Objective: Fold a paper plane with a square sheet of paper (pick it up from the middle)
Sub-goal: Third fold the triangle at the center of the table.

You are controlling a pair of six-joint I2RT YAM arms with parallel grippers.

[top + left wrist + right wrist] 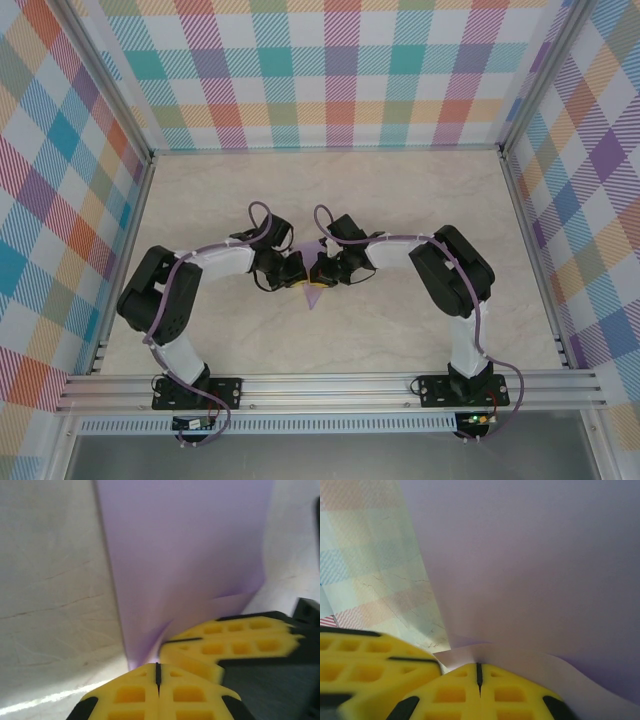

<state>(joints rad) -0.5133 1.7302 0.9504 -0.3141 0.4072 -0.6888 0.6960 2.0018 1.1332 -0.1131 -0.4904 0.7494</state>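
Observation:
The square sheet of pale lavender paper is still being folded into a plane [313, 298] at the middle of the table, its pointed tip towards the arm bases. My left gripper [298, 275] and right gripper [319, 273] meet tip to tip over its middle. In the left wrist view my left gripper [157, 668] is shut, and the lavender paper [185, 555] rises out of its fingertip seam. In the right wrist view my right gripper [479, 669] is shut the same way on the paper's [535, 570] curled edge. Most of the paper lies hidden under the grippers.
The marbled table [400, 200] is walled by checked panels at the back and sides. An aluminium rail [330, 390] runs along the near edge. Each wrist view has the other gripper's yellow fingers [235, 640] [365, 655] close beside its own.

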